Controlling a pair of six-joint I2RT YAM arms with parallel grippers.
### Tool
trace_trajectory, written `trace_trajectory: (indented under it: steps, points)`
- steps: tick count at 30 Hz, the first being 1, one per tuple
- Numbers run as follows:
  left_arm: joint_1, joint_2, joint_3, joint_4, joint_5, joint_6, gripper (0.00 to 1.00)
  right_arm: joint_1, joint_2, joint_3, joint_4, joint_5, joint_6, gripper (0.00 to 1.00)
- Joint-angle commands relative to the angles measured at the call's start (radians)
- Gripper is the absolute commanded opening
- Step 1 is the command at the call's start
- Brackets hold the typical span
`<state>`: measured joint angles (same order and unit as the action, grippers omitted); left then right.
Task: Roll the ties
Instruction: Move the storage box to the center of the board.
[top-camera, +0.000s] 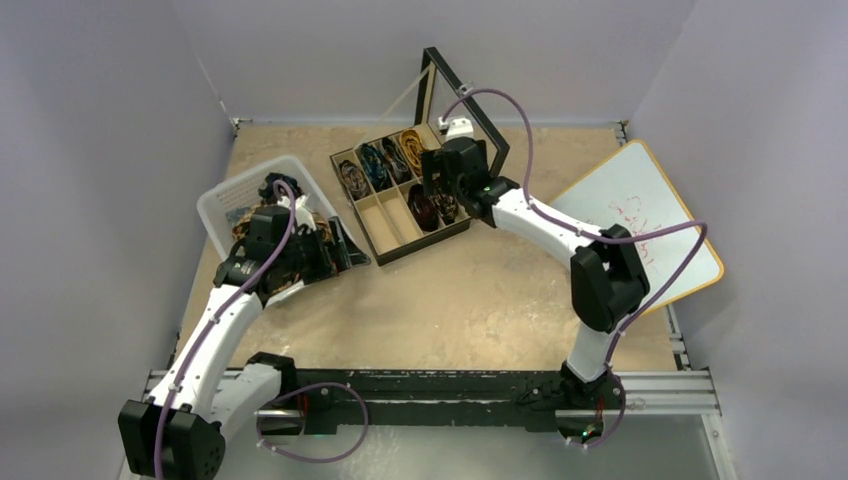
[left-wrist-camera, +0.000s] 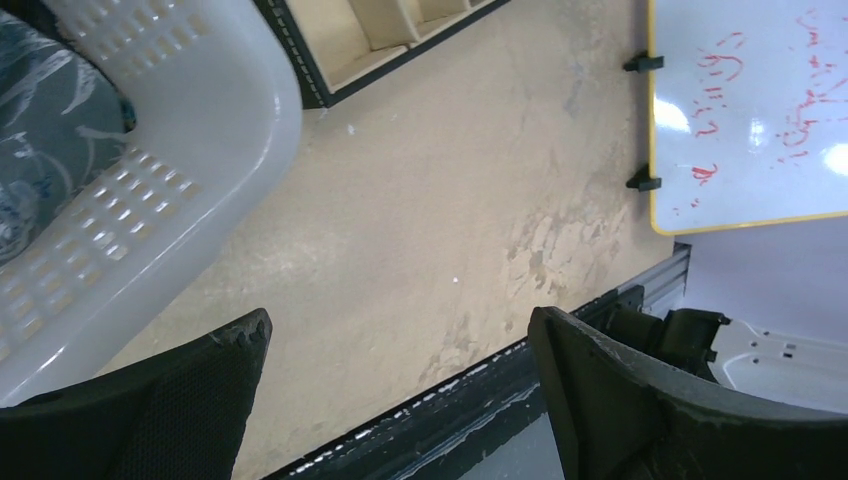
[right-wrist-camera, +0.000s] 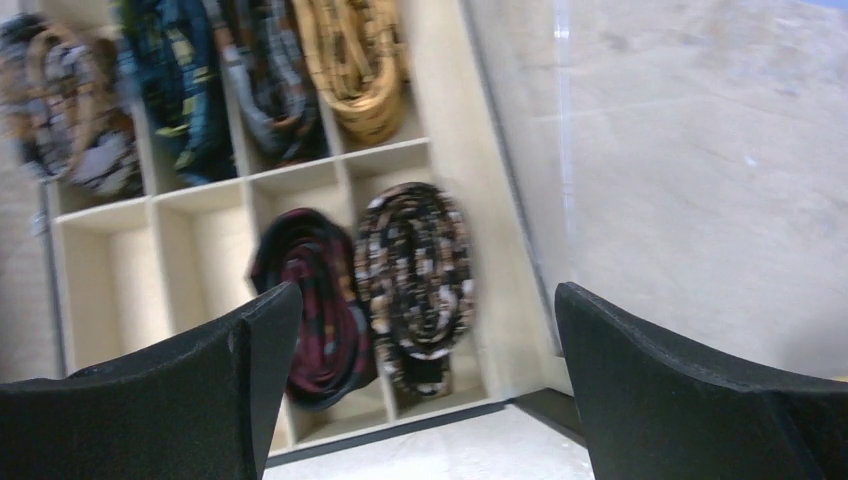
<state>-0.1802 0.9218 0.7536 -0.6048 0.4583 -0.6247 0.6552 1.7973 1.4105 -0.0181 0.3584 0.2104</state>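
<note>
Tan counter (top-camera: 480, 300), scuffed and pale: left pincer (left-wrist-camera: 400, 320) gapes wide by the white basket (left-wrist-camera: 200, 130), right pincer (right-wrist-camera: 428, 295) hangs released (nothing held) over coiled ties (right-wrist-camera: 415, 270) in the divided box (right-wrist-camera: 195, 250).

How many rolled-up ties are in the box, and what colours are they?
Blue tie: 1
Gold tie: 1
Dark red tie: 1
Grey checked tie: 1
Brown-and-grey tie: 1
Black-and-tan tie: 1
Total: 6
</note>
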Motion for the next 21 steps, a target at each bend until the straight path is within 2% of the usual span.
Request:
trace_trajectory:
  steps: [1, 6, 14, 18, 21]
  points:
    - [-0.012, 0.0, -0.009, 0.088, 0.099, 0.033, 0.99, -0.031, -0.023, 0.01, 0.015, 0.163, -0.074, 0.99]
    - [-0.045, 0.04, -0.014, 0.15, 0.138, 0.027, 0.98, -0.092, -0.007, 0.031, 0.015, 0.267, -0.095, 0.99]
    - [-0.159, 0.161, 0.008, 0.26, 0.117, -0.002, 0.98, -0.186, -0.016, 0.051, 0.033, 0.323, -0.089, 0.99]
    - [-0.242, 0.273, 0.026, 0.345, 0.093, -0.016, 0.98, -0.217, -0.04, 0.048, 0.029, 0.294, -0.084, 0.99]
    - [-0.314, 0.394, 0.077, 0.378, -0.01, -0.029, 0.98, -0.217, -0.084, 0.036, 0.022, 0.171, -0.067, 0.99]
